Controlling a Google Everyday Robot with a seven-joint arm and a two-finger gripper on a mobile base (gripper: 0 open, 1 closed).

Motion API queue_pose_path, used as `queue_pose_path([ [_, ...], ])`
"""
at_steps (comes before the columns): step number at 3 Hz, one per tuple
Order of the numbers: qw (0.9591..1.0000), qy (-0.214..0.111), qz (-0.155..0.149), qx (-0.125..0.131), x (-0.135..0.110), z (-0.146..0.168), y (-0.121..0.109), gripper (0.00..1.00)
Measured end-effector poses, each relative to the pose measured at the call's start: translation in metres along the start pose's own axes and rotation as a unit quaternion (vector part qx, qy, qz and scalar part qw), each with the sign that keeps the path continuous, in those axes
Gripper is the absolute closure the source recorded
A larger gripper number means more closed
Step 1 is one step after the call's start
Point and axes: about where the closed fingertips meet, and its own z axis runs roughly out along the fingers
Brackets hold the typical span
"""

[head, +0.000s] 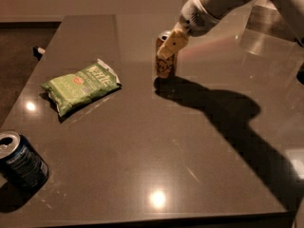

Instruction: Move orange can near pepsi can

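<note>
The orange can point(166, 66) stands upright at the far middle of the dark table point(156, 146); it has dark lettering and a silver top. My gripper point(171, 42) comes down from the upper right and is shut on the can's upper part, with one tan finger point(172, 45) across its front. The can's base is at or just above the tabletop. The pepsi can point(21, 163), dark blue with a silver top, stands at the near left corner, far from the orange can.
A green chip bag point(80, 85) lies flat on the left side of the table, between the two cans. The arm's shadow point(223, 113) falls across the right side. A small dark object point(38, 51) sits past the left edge.
</note>
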Motion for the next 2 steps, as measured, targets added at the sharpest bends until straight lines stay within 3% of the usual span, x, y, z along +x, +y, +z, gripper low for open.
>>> queue_pose_path([
  [1, 0.9990, -0.004, -0.037, -0.023, -0.019, 0.004, 0.035, 1.00],
  [2, 0.9975, 0.001, -0.057, -0.041, -0.021, 0.012, 0.059, 1.00],
])
